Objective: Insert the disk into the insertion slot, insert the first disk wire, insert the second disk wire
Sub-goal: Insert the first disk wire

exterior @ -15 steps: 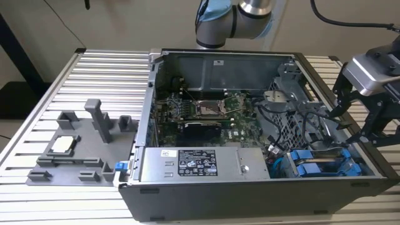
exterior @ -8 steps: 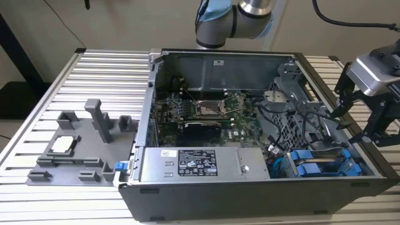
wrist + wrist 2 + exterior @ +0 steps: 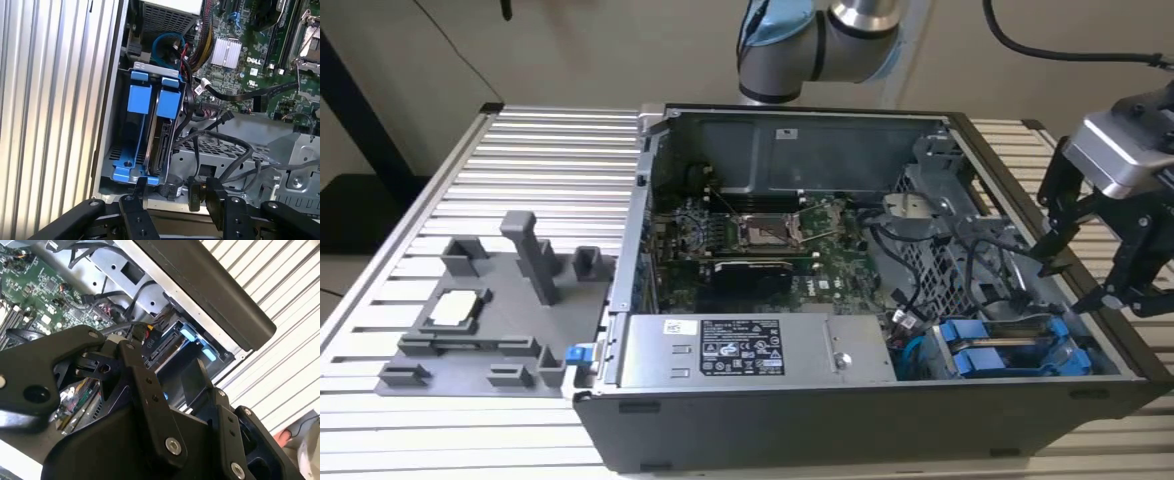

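A ribbed silver aluminium table (image 3: 520,150) carries an open black metal computer case (image 3: 854,425). In the exterior view the black two-fingered gripper (image 3: 1087,270) hangs at three o'clock over the case's rim, its fingers apart and empty. The flat silver-grey disk (image 3: 161,142), in its bright blue plastic carrier, sits in the drive cage at the case's four o'clock corner. Loose black cables (image 3: 225,145) lie just beside it.

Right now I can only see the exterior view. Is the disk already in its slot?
Observer: Yes. In the first wrist view the disk stands on edge in its blue carrier, inside the drive bay.
Operator: Is a wire plugged into it?
Observer: None that I can see. Its connector edge looks bare, and a black plug lies loose, apart from it.
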